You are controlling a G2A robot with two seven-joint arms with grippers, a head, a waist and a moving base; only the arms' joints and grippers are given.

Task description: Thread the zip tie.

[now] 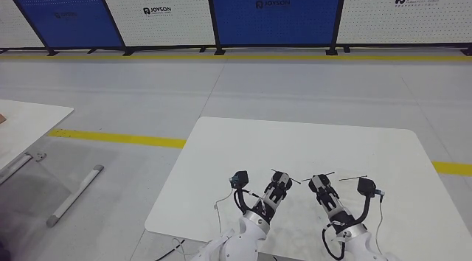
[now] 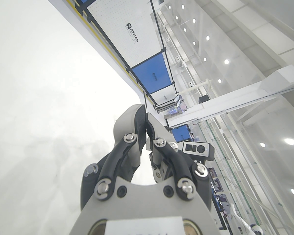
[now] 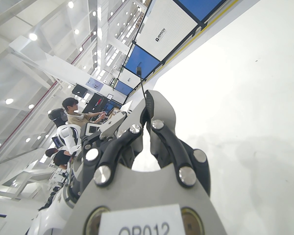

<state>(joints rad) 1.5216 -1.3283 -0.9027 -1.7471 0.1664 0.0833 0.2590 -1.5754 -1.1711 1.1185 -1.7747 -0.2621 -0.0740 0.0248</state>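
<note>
We see the left gripper (image 1: 279, 182) clenched on a thin black strip of zip tie (image 2: 145, 100) over the near part of the white table (image 1: 310, 139). Just beside it, the right gripper (image 1: 318, 182) pinches a strip that ends in a small square head. We cannot tell whether both strips are one tie. Bare tabletop runs ahead to the far edge. The blue and white panels (image 1: 273, 3) beyond carry printed logos.
</note>
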